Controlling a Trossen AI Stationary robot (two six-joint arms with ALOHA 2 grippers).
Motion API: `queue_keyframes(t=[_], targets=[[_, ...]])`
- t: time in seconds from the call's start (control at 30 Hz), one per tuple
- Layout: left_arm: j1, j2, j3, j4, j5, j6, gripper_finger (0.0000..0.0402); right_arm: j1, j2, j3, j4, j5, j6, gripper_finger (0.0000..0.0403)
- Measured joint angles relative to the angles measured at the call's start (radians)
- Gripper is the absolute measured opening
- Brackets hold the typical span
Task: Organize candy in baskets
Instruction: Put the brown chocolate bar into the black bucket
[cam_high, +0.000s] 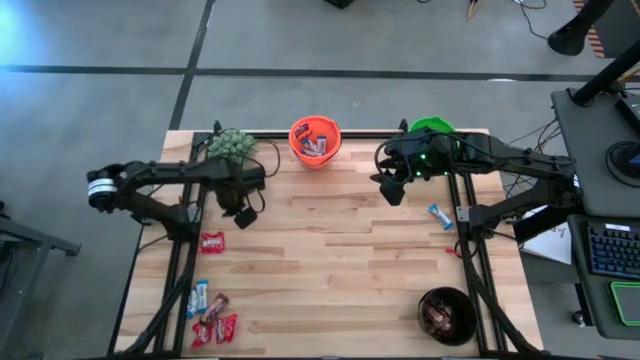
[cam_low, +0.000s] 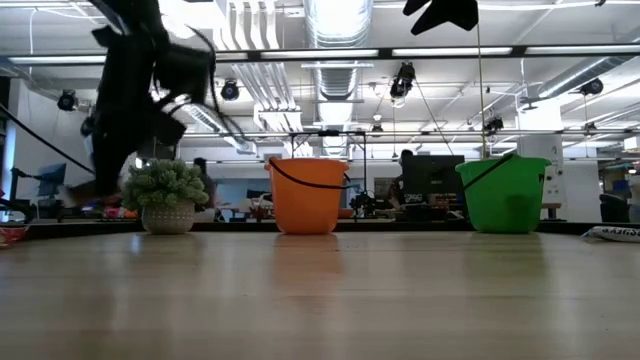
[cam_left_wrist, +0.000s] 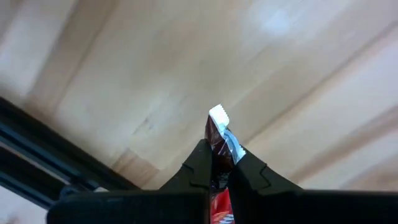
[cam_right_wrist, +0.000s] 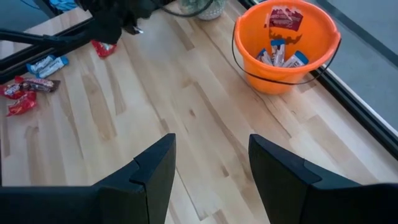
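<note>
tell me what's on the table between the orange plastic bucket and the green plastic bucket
Nothing lies there. In the low view the wooden tabletop between the orange plastic bucket and the green plastic bucket is bare; the high view shows the same.

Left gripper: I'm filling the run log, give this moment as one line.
left gripper: shut on red candy | right gripper: open, empty | orange basket: holds candy

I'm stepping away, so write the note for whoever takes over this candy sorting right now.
Left gripper: shut on a red candy, raised above the table near the plant.
Right gripper: open, empty, near the green basket.
Done: orange basket and black basket each hold some candy.
Left: one red bar, the pile at the left front corner, one blue-and-white bar on the right.
</note>
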Motion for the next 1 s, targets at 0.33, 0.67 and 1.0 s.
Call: queue_keyframes(t=[0.33, 0.67, 1.0], targets=[[-0.003, -0.027, 0.285, -0.011, -0.024, 0.081, 0.0001, 0.0, 0.0, 0.0, 0.034, 0.0, -0.003, 0.0189], [-0.005, -0.009, 0.508, 0.016, -0.069, 0.182, 0.0001, 0.0, 0.0, 0.0, 0.054, 0.0, -0.003, 0.0189], [-0.012, -0.009, 0.538, 0.235, -0.041, 0.216, 0.0001, 0.0, 0.0, 0.0, 0.056, 0.0, -0.049, 0.0189]])
